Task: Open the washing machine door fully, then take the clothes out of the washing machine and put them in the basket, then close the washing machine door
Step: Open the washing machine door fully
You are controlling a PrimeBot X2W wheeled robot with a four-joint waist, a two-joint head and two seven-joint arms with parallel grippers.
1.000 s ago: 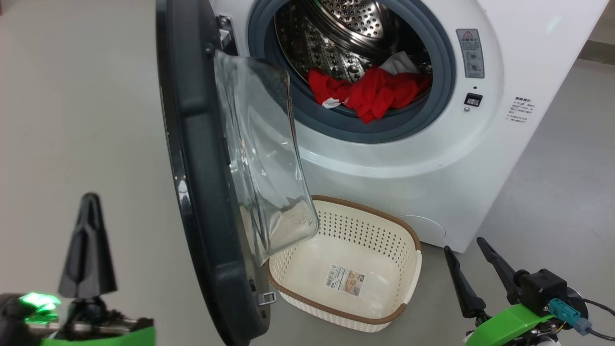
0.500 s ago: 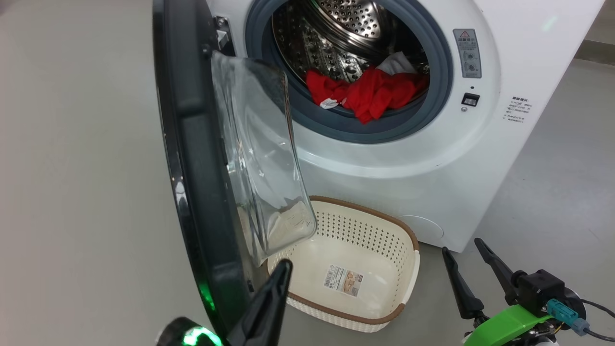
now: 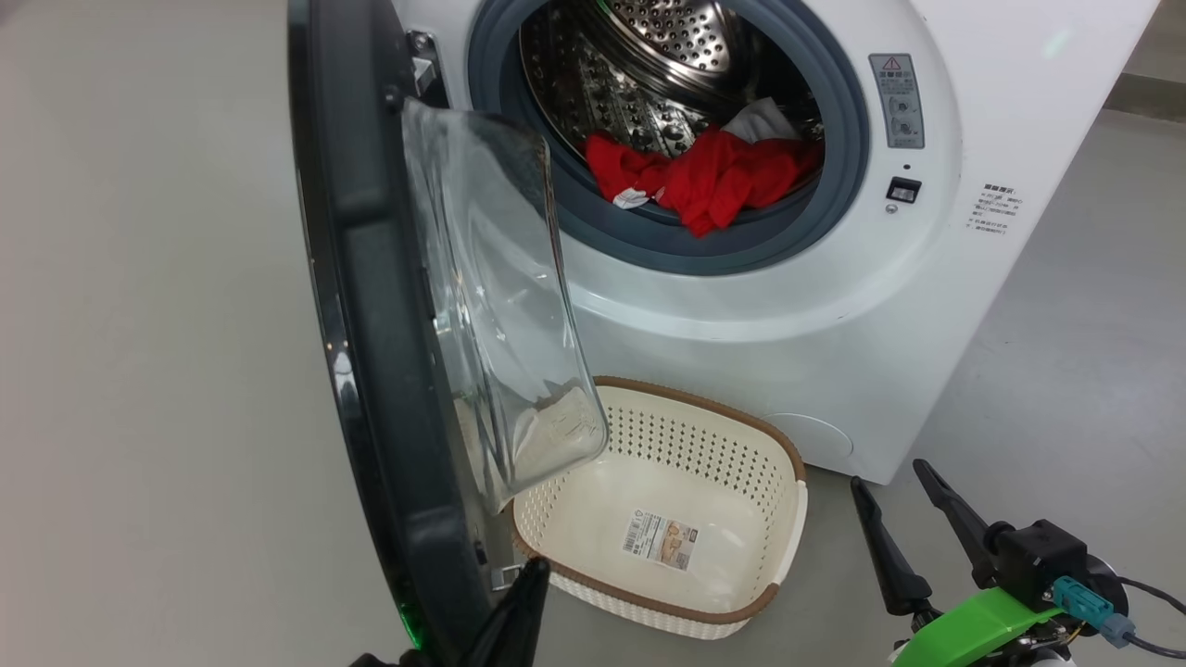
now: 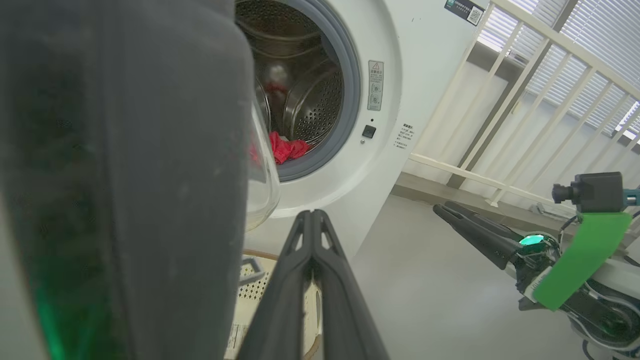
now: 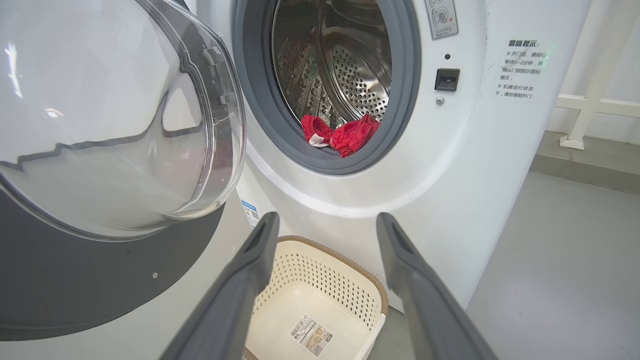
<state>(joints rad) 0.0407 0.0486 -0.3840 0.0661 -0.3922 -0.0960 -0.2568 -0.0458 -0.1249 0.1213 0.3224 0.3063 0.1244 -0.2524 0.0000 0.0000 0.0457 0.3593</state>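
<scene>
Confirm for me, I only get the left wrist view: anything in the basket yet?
Observer: No. The basket holds just its paper label; the head view shows the rest of its bottom bare.
Operator: Right hand open?
Observer: Yes. In its own wrist view the right hand has its fingers wide apart, nothing between them.
Operator: Clothes easy to reach?
Observer: Probably. The clothes lie at the front of the drum, one red fold draped over the grey ring.
</scene>
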